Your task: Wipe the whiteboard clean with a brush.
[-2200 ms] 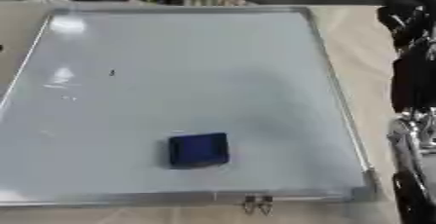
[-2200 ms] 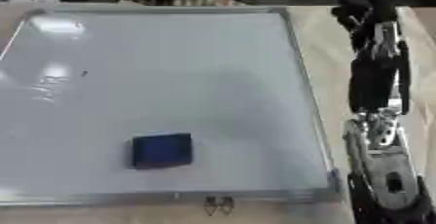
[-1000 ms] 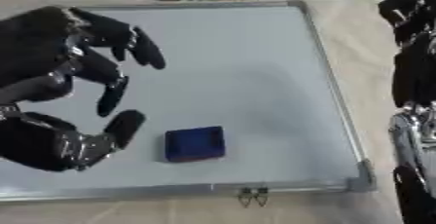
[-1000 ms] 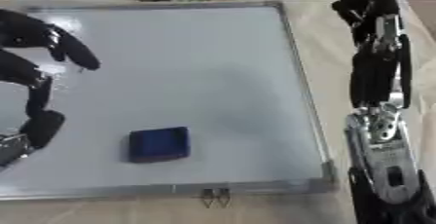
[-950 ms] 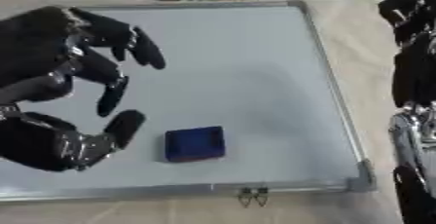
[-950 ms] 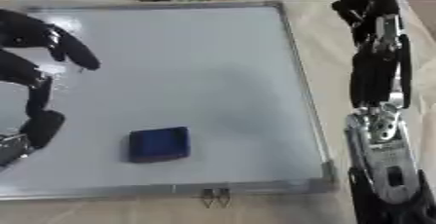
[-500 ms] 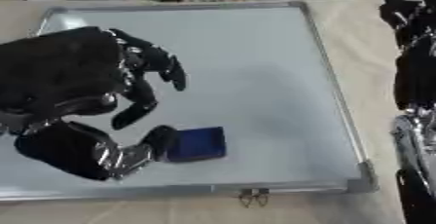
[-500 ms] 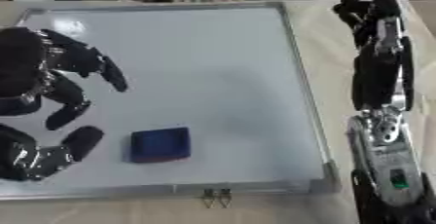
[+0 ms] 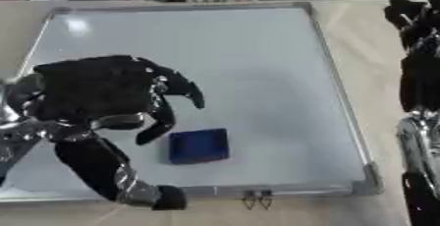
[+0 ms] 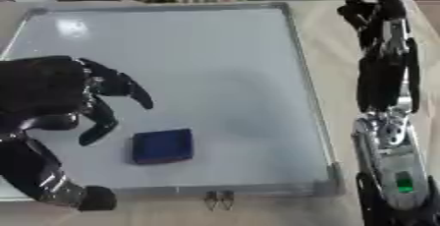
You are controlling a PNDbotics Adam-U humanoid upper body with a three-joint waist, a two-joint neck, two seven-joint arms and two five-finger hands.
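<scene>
Brush [image 9: 199, 145] on whiteboard [image 9: 249, 68], near edge

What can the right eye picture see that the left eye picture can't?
Only the right eye view shows the whole right arm beside the board, up to the right hand near the far corner, and a small green light low on the arm. Only the left eye view shows more of the left hand, including its wrist side at the edge. Both show the whiteboard, the blue brush lying on it, and the open left hand above the board beside the brush, not holding it.
</scene>
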